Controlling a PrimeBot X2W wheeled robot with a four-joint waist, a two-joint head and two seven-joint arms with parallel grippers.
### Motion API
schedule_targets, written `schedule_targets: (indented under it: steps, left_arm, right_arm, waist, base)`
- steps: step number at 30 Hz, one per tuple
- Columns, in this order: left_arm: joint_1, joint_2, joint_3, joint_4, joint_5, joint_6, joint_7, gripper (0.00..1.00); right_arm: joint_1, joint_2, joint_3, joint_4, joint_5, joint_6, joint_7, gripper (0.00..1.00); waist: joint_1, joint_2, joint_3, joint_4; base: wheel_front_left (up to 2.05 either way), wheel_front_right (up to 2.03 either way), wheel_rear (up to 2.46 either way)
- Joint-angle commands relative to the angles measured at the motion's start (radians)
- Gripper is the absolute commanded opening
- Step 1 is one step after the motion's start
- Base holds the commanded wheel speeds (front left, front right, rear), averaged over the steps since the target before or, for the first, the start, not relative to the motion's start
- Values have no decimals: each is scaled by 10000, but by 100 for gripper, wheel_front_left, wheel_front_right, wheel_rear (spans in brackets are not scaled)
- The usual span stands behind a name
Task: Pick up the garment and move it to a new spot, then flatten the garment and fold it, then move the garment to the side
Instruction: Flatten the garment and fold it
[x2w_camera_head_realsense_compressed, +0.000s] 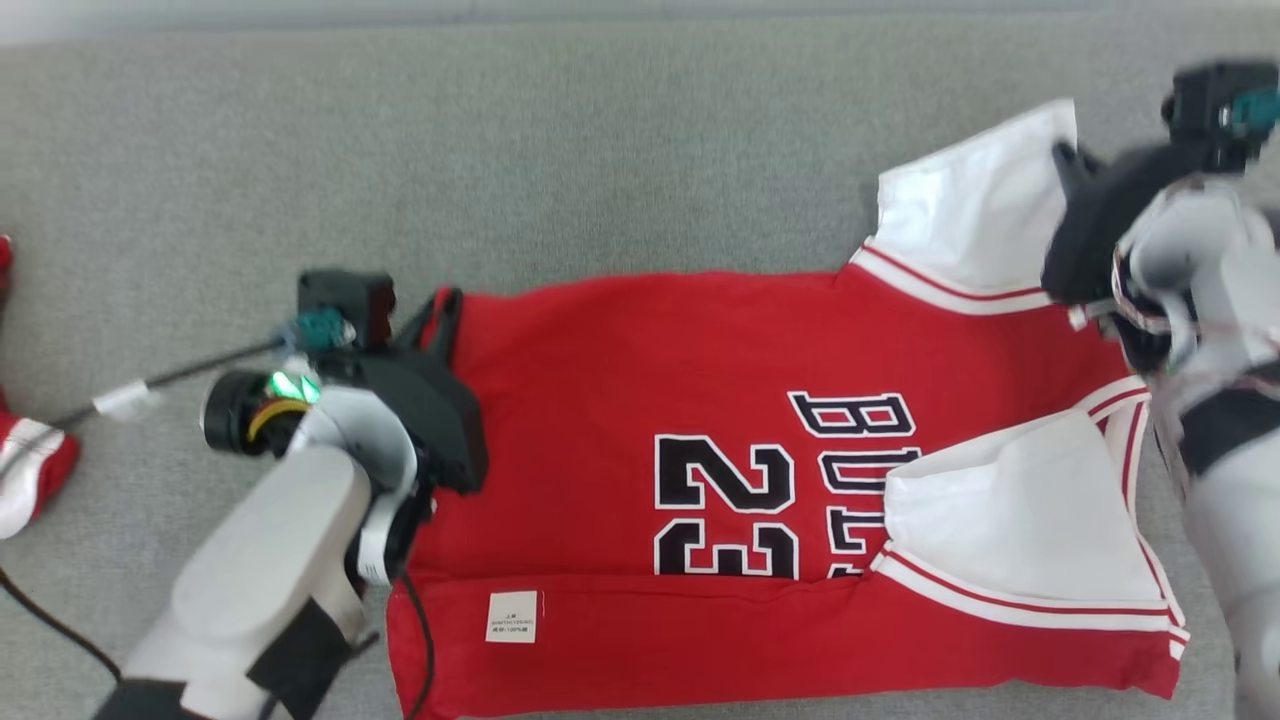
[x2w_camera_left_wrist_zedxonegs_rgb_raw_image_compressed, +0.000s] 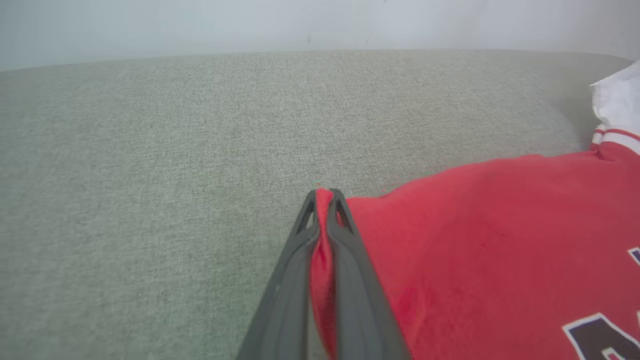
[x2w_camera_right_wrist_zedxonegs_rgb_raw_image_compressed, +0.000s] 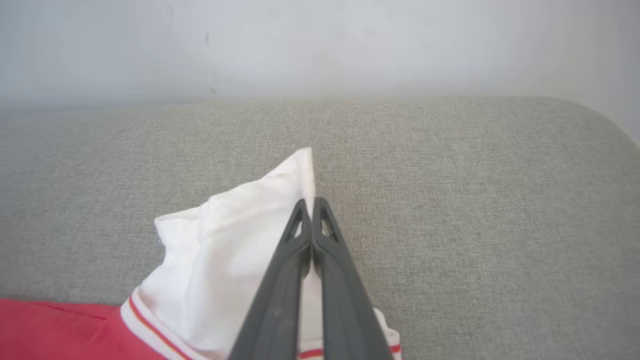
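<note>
Two garment (x2w_camera_head_realsense_compressed: 640, 380) edges sit pinched in jaws, bare cushion (x2w_camera_head_realsense_compressed: 500, 150) beyond.

Red garment (x2w_camera_head_realsense_compressed: 640, 380) carried a large black number (x2w_camera_head_realsense_compressed: 725, 510), white-outlined, read as "23", across its middle. Just beside the number, toward the neck end, black lettering (x2w_camera_head_realsense_compressed: 855, 455) gave "BUL"; the rest lay hidden under a folded white sleeve (x2w_camera_head_realsense_compressed: 1010, 510). A small white label (x2w_camera_head_realsense_compressed: 513, 616) sat on the folded strip nearer the robot than the number, with print too fine to read.
</note>
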Motion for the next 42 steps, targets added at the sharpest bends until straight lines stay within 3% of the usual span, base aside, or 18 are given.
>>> schedule_targets:
  steps: [1,11,18,30,40,41,42]
  left_arm:
    - [392,-92,-42,-1,-46,96,-274,0]
    - [1381,-160,-101,74,-33,281,-1136,0]
    - [1974,-1,-57,151,-23,347,-1730,0]
    - [3245,5,-135,-209,-293,638,-1939,0]
    - [3996,-28,-93,-254,-589,832,-2057,0]
    - [4055,-18,-119,-236,-603,835,-2034,4]
    - [4091,-12,-135,-231,-613,832,-2034,28]
  right_arm:
    - [726,-299,209,-508,406,-22,-62,0]
    - [3468,-1157,161,-3157,1598,-22,-114,0]
    - [5792,-1359,-375,-5658,1985,-22,865,0]
    - [9276,-208,-2252,-9380,1242,-22,3325,0]
    - [10612,486,-2795,-10504,716,-22,4174,0]
    - [10668,530,-2803,-10541,675,-22,4182,0]
    - [10718,543,-2814,-10556,608,-22,4189,0]
  waist:
    - [0,0,-485,-20]
    - [0,0,-1238,6]
    - [0,0,-1703,-104]
    - [0,0,-1940,-149]
    - [0,0,-2010,-81]
    - [0,0,-2016,-79]
    - [0,0,-2019,-76]
  base:
    - [0,0,0]
    - [0,0,0]
    - [0,0,0]
    - [0,0,0]
    - [0,0,0]
    - [0,0,0]
    - [0,0,0]
